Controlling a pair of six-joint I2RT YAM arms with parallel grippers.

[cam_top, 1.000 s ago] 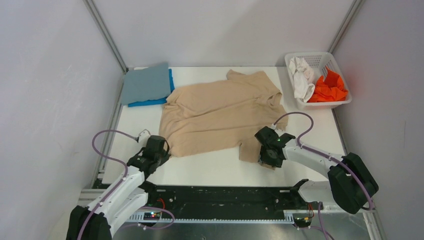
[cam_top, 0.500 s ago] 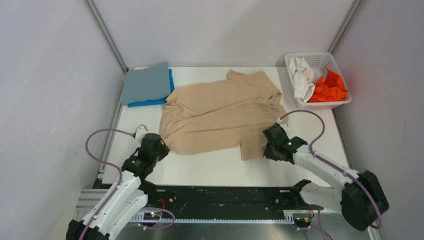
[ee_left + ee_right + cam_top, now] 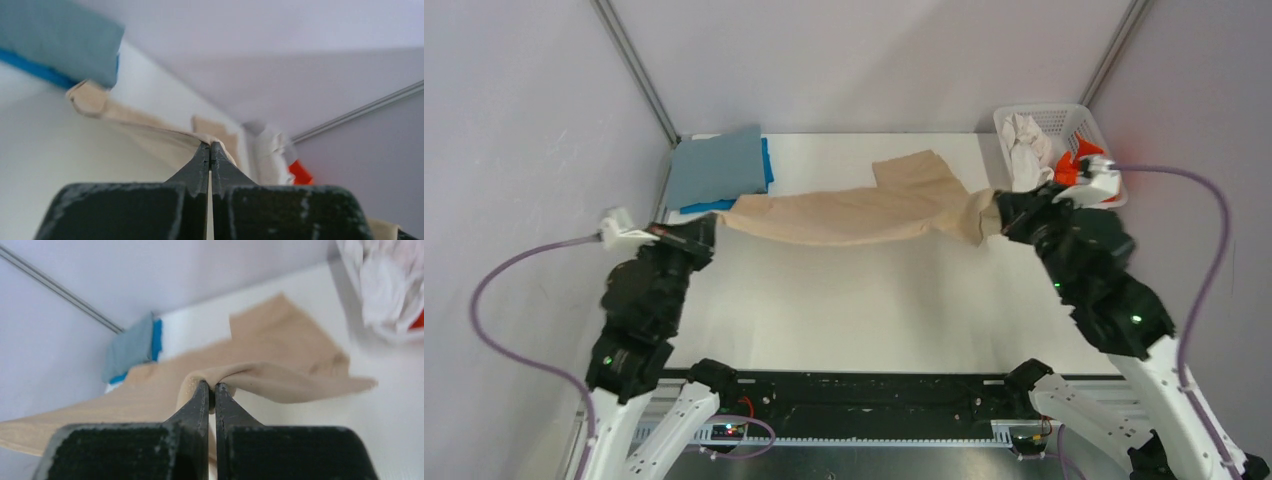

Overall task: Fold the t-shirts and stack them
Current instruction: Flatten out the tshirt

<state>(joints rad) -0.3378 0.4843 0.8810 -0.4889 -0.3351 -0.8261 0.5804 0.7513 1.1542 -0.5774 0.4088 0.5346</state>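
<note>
Cloth on the tan shirt (image 3: 864,210) is soft and matte, stretched as a creased band across the upper middle of your top view. Left gripper (image 3: 210,150) and right gripper (image 3: 210,389) each pinch one end, jaws closed. Grey-blue shirt (image 3: 716,168) sits folded square on bright blue shirt (image 3: 768,165), upper left.
</note>
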